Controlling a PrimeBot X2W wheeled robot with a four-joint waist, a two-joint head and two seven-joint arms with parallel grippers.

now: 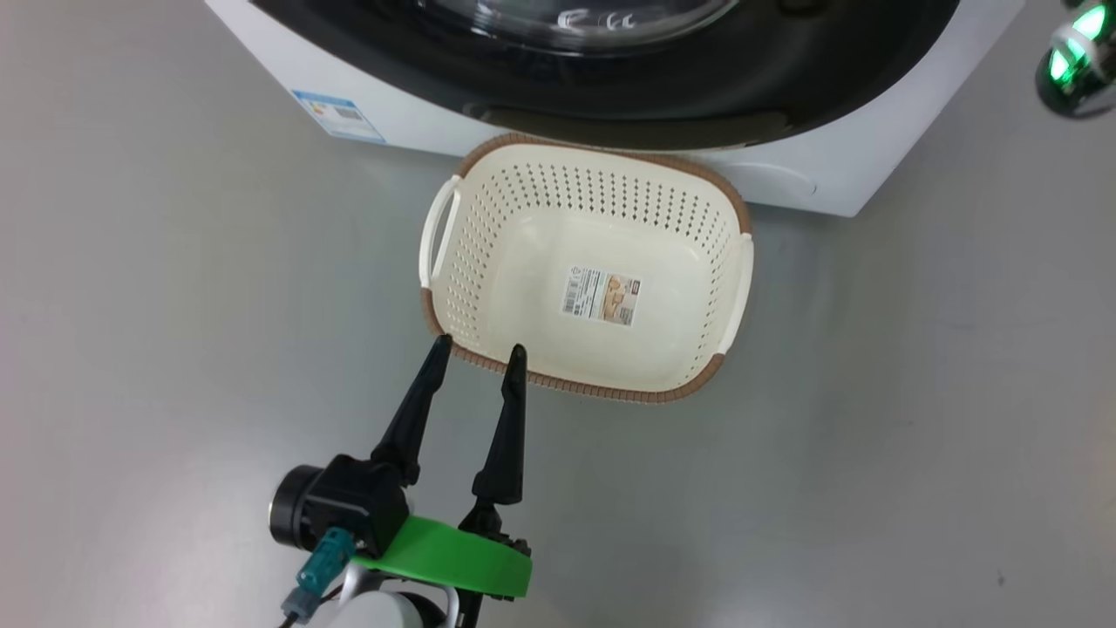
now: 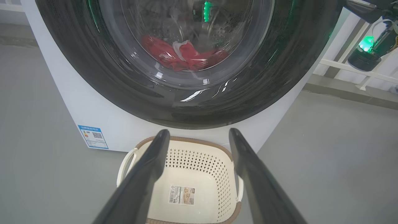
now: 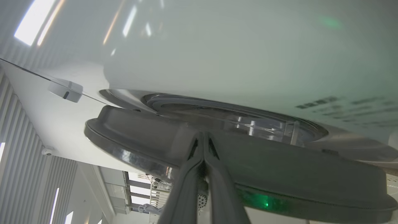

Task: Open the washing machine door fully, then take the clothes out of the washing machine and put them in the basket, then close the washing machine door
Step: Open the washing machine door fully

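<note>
Left gripper [image 1: 480, 347], fingers spread wide, is hovering by the near-left rim of the basket [image 1: 488, 262]. Right gripper [image 3: 203, 138], fingers pressed together, is pointing into the edge of the washing machine door [image 3: 140, 133]. The clothes [image 2: 183, 57] are lying behind its glass.

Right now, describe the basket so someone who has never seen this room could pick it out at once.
Look for the big white washing machine with its round black door. On the grey floor just in front of it stands the basket. It is a cream perforated plastic tub with a brown woven-look rim, side handles and a paper label inside.
</note>
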